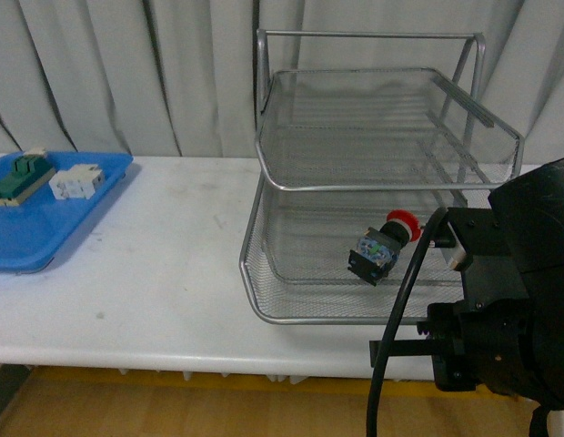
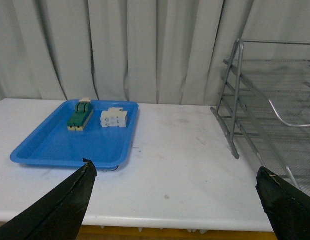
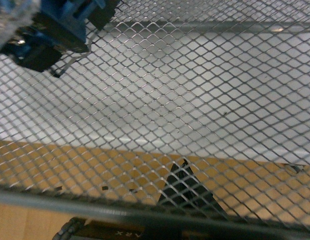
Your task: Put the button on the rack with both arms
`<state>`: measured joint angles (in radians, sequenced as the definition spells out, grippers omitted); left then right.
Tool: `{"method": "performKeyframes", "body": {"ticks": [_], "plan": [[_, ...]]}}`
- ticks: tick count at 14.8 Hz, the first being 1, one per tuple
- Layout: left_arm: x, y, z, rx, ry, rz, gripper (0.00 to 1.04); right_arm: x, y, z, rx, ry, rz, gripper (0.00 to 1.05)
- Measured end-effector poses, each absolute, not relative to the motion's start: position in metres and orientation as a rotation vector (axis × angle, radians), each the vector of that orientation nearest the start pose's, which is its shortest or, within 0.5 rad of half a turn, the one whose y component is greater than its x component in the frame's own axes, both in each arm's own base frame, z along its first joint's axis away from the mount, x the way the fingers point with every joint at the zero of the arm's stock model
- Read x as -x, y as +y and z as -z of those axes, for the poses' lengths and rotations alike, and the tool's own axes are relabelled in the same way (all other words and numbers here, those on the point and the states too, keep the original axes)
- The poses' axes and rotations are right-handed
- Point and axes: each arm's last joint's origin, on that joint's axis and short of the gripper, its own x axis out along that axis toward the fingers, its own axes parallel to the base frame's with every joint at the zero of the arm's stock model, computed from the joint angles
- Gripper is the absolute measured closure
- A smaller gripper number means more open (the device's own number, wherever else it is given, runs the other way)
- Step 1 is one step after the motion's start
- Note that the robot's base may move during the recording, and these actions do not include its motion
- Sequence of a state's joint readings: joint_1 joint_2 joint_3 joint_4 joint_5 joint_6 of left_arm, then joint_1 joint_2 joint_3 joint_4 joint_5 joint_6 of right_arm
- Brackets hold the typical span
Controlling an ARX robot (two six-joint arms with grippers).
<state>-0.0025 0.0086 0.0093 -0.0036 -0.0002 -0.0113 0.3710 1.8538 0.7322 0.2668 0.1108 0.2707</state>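
Starting on the far left in the front view, we've got the blue tray [image 1: 41, 228] sitting on the white counter [image 1: 173, 273], with a green and beige switch [image 1: 20, 175] and a white blocky part [image 1: 75, 182] side by side in its back half. The left wrist view shows the same tray [image 2: 60, 142] from the other angle, switch [image 2: 80, 115] and white part [image 2: 114, 118] just beside each other, well apart from the rack.

Our left pincer [image 2: 177, 200] only shows up in its own wrist view. The two dark fingertips [image 2: 70, 200] sit far apart at the lower corners with nothing between them, so it's spread wide, hovering over bare counter between the tray and the rack [image 2: 265, 115].

Moving right, the rack [image 1: 382, 191] stands on the counter against the curtain. The button [image 1: 384, 244] lies tipped on its side on the mesh of the lower tier we can see, red cap pointing back and to the right, near the middle of that tier. Nothing is touching it.

Far right, the right arm [image 1: 509, 300] is a big dark block in front of the rack's right corner. Its pincer is shut. Its wrist view looks through mesh [image 3: 160, 110] with the button's [image 3: 50, 30] blue and black body at one corner.
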Motion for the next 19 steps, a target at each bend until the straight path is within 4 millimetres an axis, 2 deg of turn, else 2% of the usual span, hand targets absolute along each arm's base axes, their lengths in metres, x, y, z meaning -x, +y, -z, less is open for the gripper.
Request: {"method": "performKeyframes", "body": {"ticks": [7, 11, 12, 13, 14, 15, 19], "plan": [[-0.098, 0.0, -0.166, 0.011, 0.003, 0.002, 0.07, -0.312, 0.113, -0.099, -0.066, 0.796, -0.12, 1.03], [-0.098, 0.0, -0.166, 0.011, 0.003, 0.002, 0.07, -0.323, 0.113, -0.095, -0.068, 0.804, -0.108, 1.03], [-0.098, 0.0, -0.166, 0.011, 0.003, 0.002, 0.07, -0.331, 0.111, -0.096, -0.07, 0.803, -0.1, 1.03], [-0.098, 0.0, -0.166, 0.011, 0.003, 0.002, 0.07, -0.353, 0.105, -0.105, -0.079, 0.763, -0.078, 1.03], [-0.098, 0.0, -0.166, 0.011, 0.003, 0.002, 0.07, -0.372, 0.099, -0.097, -0.059, 0.779, -0.043, 1.03], [-0.098, 0.0, -0.166, 0.011, 0.002, 0.002, 0.07, -0.383, 0.093, -0.098, -0.044, 0.76, -0.023, 1.03], [-0.098, 0.0, -0.166, 0.011, 0.003, 0.002, 0.07, -0.39, 0.087, -0.096, -0.03, 0.747, 0.0, 1.03]]}}
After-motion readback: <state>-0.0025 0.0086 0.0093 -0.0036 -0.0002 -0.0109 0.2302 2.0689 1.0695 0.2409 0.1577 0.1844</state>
